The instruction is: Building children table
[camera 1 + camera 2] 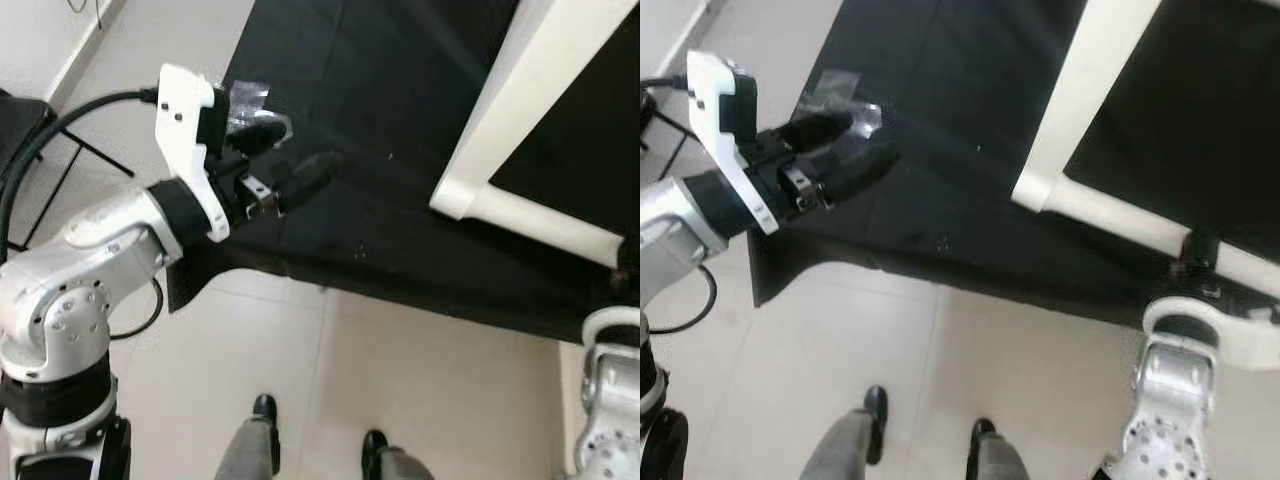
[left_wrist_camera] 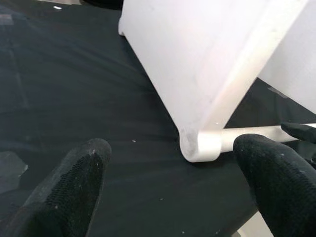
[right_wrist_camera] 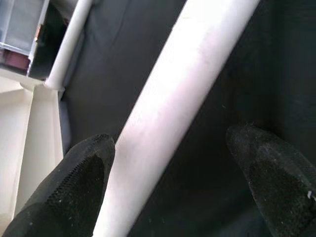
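I am holding my left jaws (image 1: 290, 165) wide over the black cloth (image 1: 400, 120), the white table frame (image 1: 500, 110) lying ahead of them. My right jaws (image 3: 173, 163) are gaping wide astride the frame's white rail (image 3: 177, 113), touching nothing.

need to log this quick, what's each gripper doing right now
Left gripper: open, holding nothing, over the black cloth.
Right gripper: open, fingers either side of the white table rail, not closed on it.

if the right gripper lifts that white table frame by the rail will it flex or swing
The white table frame looks like rigid painted panel and rail, so it probably won't flex. The right gripper, fingers open, straddles the rail well away from the corner joint, so the long frame would likely swing. Its smooth finish may slip.
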Robot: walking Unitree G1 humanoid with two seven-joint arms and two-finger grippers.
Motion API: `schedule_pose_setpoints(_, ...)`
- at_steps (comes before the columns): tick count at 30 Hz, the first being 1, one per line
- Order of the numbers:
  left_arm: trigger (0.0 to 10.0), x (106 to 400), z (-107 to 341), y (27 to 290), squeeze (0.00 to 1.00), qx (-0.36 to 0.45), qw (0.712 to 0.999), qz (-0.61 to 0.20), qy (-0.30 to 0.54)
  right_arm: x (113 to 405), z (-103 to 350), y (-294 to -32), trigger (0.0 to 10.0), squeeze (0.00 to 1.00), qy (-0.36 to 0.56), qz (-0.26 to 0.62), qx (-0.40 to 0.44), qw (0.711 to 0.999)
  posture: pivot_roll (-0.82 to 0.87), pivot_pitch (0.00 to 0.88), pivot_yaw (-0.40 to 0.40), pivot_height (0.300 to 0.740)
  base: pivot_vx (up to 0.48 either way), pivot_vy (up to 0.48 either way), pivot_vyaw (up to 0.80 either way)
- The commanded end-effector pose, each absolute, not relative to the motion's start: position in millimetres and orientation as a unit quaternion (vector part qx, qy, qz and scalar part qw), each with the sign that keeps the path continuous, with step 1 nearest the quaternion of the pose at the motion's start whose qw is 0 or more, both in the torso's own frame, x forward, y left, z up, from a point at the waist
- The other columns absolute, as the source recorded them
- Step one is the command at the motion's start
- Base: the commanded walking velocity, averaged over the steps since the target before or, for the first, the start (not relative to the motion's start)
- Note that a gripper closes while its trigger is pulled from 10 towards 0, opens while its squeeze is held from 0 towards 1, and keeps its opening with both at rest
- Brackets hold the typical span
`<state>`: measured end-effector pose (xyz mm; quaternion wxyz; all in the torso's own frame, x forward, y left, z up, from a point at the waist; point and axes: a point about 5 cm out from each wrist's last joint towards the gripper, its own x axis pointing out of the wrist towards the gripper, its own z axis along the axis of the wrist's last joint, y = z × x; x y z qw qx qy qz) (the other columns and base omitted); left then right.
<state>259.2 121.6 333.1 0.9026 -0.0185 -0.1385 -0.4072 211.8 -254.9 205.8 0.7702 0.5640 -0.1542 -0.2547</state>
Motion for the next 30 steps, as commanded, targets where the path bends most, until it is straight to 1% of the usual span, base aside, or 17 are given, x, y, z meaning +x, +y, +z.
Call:
schedule_pose_setpoints(1,10.0,257.0,329.8,120.3,0.00,-0.018,0.898,-0.421,-0.130,203.6,150.4,-234.0,10.0,0.00,-0.012,-0.323,0.621,0.714,0.00,0.472,0.078,0.740,0.000,0.000,0.00)
schedule_pose_setpoints(6,10.0,257.6,330.1,119.8,0.00,-0.019,0.896,-0.424,-0.130,190.1,159.8,-232.1,10.0,0.00,-0.011,-0.318,0.621,0.716,-0.01,0.467,0.078,0.740,0.000,0.000,0.00)
schedule_pose_setpoints(7,10.0,257.4,329.8,118.9,0.00,-0.019,0.895,-0.426,-0.129,184.1,162.9,-227.8,10.0,0.00,-0.004,-0.311,0.618,0.722,-0.01,0.466,0.080,0.740,0.000,0.000,0.00)
schedule_pose_setpoints(11,10.0,257.6,329.1,117.9,0.00,-0.019,0.895,-0.427,-0.128,175.1,169.2,-216.6,10.0,0.00,0.008,-0.291,0.622,0.727,-0.02,0.462,0.080,0.740,0.000,0.000,0.00)
schedule_pose_setpoints(12,10.0,258.1,328.3,117.1,0.00,-0.020,0.894,-0.428,-0.128,171.9,180.1,-206.7,10.0,0.00,0.013,-0.244,0.601,0.761,-0.02,0.449,0.080,0.740,0.000,0.000,0.00)
schedule_pose_setpoints(13,10.0,258.6,327.5,116.6,0.00,-0.021,0.894,-0.429,-0.127,170.4,187.6,-198.5,10.0,0.00,0.016,-0.204,0.585,0.785,-0.02,0.446,0.079,0.740,0.000,0.000,0.00)
schedule_pose_setpoints(14,10.0,258.6,327.5,116.6,0.00,-0.021,0.894,-0.429,-0.127,170.4,187.6,-198.5,10.0,0.00,0.016,-0.204,0.585,0.785,-0.02,0.446,0.079,0.740,0.000,0.000,0.00)
schedule_pose_setpoints(16,10.0,258.6,324.4,114.4,0.00,-0.024,0.893,-0.430,-0.129,176.3,209.8,-184.4,10.0,0.00,0.004,-0.087,0.482,0.872,-0.04,0.419,0.072,0.740,0.000,0.000,0.00)
schedule_pose_setpoints(17,10.0,258.4,323.3,113.6,0.00,-0.026,0.893,-0.430,-0.130,179.5,215.7,-181.5,10.0,0.00,-0.003,-0.054,0.441,0.896,-0.04,0.419,0.072,0.740,0.000,0.000,0.00)
schedule_pose_setpoints(18,10.0,259.1,321.7,112.5,0.00,-0.027,0.894,-0.429,-0.130,184.1,219.1,-180.2,10.0,0.00,-0.008,-0.031,0.410,0.912,-0.04,0.394,0.060,0.740,0.000,0.000,0.00)
schedule_pose_setpoints(19,10.0,259.1,321.7,112.5,0.00,-0.027,0.894,-0.429,-0.130,184.1,219.1,-180.2,10.0,0.00,-0.008,-0.031,0.410,0.912,-0.04,0.394,0.060,0.740,0.000,0.000,0.00)
schedule_pose_setpoints(22,10.0,258.3,315.9,113.6,0.00,-0.034,0.904,-0.403,-0.140,205.9,231.2,-176.3,10.0,0.00,-0.024,0.019,0.341,0.940,-0.03,0.344,0.031,0.740,0.000,0.000,0.00)
schedule_pose_setpoints(23,10.0,258.3,315.9,113.6,0.00,-0.034,0.904,-0.403,-0.140,205.9,231.2,-176.3,10.0,0.00,-0.024,0.019,0.341,0.940,-0.03,0.344,0.031,0.740,0.000,0.000,0.00)
schedule_pose_setpoints(24,10.0,258.2,312.1,114.6,0.00,-0.038,0.909,-0.390,-0.141,214.5,234.0,-174.2,10.0,0.00,-0.024,0.035,0.313,0.949,-0.02,0.318,0.016,0.740,0.000,0.000,0.00)
schedule_pose_setpoints(25,10.0,256.4,309.0,115.4,0.00,-0.039,0.912,-0.382,-0.141,219.8,236.6,-171.7,10.0,0.00,-0.027,0.047,0.298,0.953,-0.02,0.318,0.016,0.740,0.000,0.000,0.00)
schedule_pose_setpoints(26,10.0,256.4,309.0,115.4,0.00,-0.039,0.912,-0.382,-0.141,219.8,236.6,-171.7,10.0,0.00,-0.027,0.047,0.298,0.953,-0.02,0.318,0.016,0.740,0.000,0.000,0.00)
schedule_pose_setpoints(30,10.0,251.1,293.3,120.9,0.00,-0.040,0.927,-0.350,-0.132,234.7,242.7,-167.1,10.0,0.00,-0.050,0.085,0.270,0.958,0.00,0.259,-0.015,0.740,0.000,0.000,0.00)
